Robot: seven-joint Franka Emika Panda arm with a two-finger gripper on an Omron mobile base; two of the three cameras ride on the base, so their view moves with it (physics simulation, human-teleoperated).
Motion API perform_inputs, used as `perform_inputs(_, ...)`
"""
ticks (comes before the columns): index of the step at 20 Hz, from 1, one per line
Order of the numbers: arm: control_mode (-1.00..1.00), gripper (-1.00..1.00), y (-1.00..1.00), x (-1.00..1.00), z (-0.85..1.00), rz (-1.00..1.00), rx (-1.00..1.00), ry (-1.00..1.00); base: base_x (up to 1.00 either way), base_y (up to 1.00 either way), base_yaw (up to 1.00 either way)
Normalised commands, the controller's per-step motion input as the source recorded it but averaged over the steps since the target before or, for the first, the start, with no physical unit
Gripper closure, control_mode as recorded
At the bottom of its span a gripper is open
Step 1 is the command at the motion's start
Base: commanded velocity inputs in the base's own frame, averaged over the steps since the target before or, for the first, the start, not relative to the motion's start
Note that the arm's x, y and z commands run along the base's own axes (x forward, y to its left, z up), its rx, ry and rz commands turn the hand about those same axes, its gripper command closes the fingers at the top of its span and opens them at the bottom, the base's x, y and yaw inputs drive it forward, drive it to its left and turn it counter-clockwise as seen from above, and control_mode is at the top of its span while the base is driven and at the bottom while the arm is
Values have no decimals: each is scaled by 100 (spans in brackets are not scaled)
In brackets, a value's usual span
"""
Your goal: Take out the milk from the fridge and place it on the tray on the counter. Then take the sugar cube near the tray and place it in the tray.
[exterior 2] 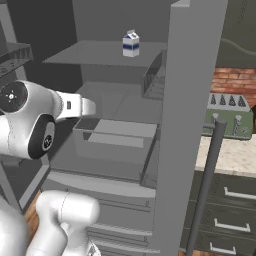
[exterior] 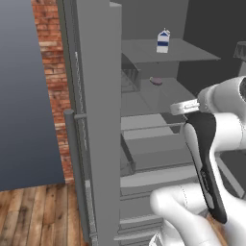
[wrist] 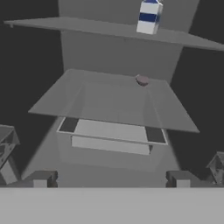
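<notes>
Gripper [wrist: 111, 178] fingertips sit far apart at the bottom of the hand view, nothing between them. Fridge [exterior: 96, 120] door is swung open on the left. Milk [wrist: 148, 16] stands upright on the top shelf, up and right of the gripper (well apart). Raise the hand, centre the carton, approach level, clamp on the blue band.
</notes>
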Motion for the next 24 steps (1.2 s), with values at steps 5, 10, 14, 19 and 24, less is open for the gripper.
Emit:
perform_inputs(5, -100, -100, -24, 5, 74, 0, 0, -3, 0, 0, 0)
perform_inputs(10, -100, -100, -12, 9, 78, -3, 0, -1, 0, 0, 0)
perform_inputs(14, -100, -100, -1, 0, 67, -7, 0, -5, 0, 0, 0)
perform_inputs(19, -100, -100, 0, 3, 38, -27, 11, 0, 0, 0, 0)
perform_inputs(24, -100, -100, 0, 16, 7, -19, 14, 13, 0, 0, 0)
